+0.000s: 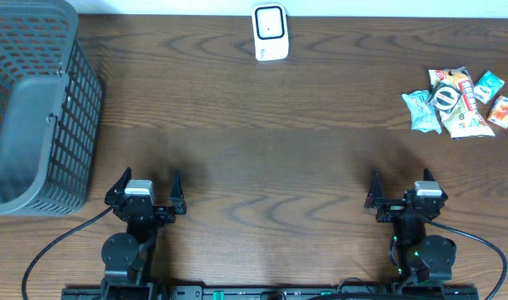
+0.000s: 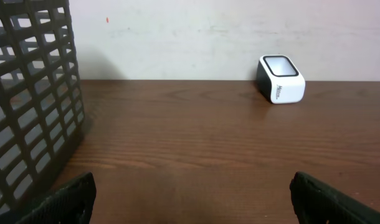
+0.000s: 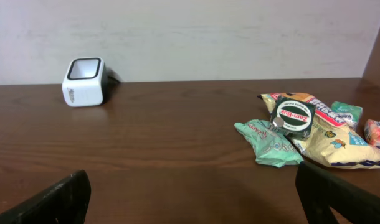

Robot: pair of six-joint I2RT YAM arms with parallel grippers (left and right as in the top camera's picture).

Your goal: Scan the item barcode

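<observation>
A white barcode scanner (image 1: 270, 32) with a dark window stands at the table's far edge, centre; it shows in the left wrist view (image 2: 281, 79) and the right wrist view (image 3: 84, 82) too. Several snack packets (image 1: 458, 102) lie in a heap at the far right, with a round green-and-white tin (image 3: 293, 116) on top and a teal packet (image 3: 269, 144) at the front. My left gripper (image 1: 146, 192) rests open at the near left, nothing between its fingers. At the near right my right gripper (image 1: 401, 194) is open and holds nothing, well short of the packets.
A grey plastic mesh basket (image 1: 33, 108) fills the far left corner; its wall (image 2: 31, 93) shows close to my left gripper. A pale wall runs behind the table's far edge.
</observation>
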